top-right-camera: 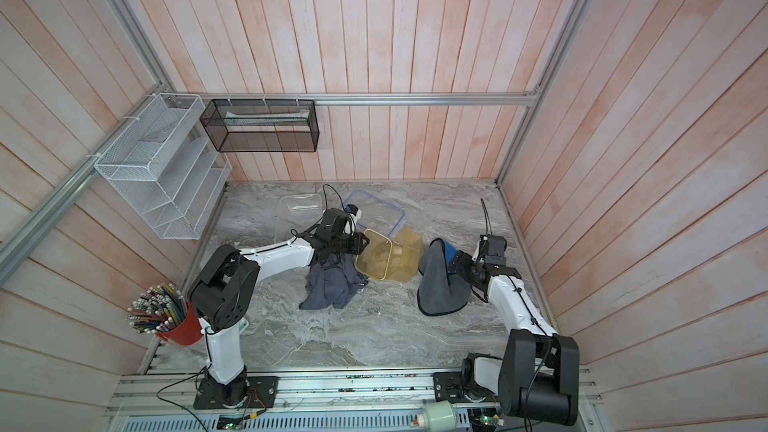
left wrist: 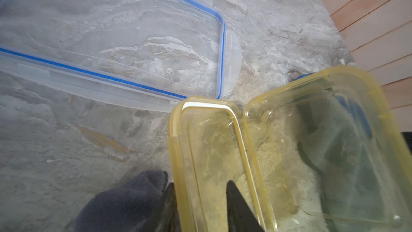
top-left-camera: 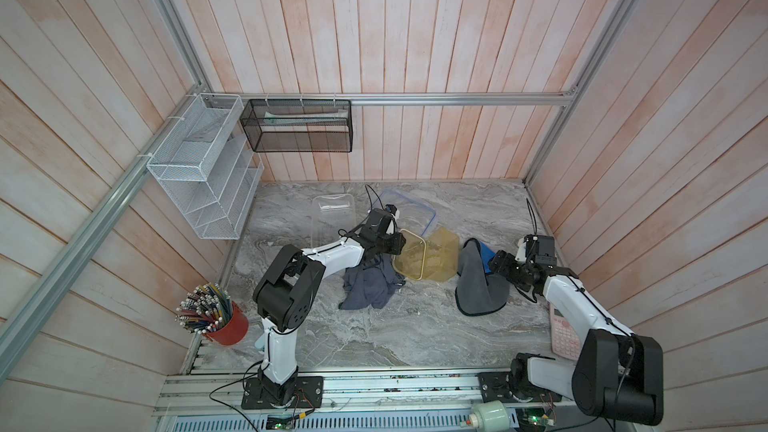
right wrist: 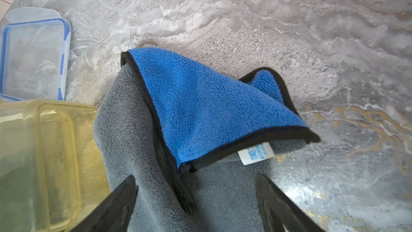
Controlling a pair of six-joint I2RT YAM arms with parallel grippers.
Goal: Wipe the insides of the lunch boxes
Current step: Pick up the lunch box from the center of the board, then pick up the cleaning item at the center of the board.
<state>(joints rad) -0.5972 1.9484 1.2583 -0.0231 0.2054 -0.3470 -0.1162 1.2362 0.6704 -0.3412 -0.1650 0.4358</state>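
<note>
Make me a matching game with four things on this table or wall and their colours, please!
Things:
1. cup of pencils
2. calculator
3. mesh basket on the back wall
4. small lunch box

Colours:
a. pink
b. amber-yellow
c. red
d. black

Pairs: 1-c, 2-a, 3-d, 4-b.

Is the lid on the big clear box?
No, off. The clear lunch box stands open; the blue-rimmed lid lies flat beside it.
</note>
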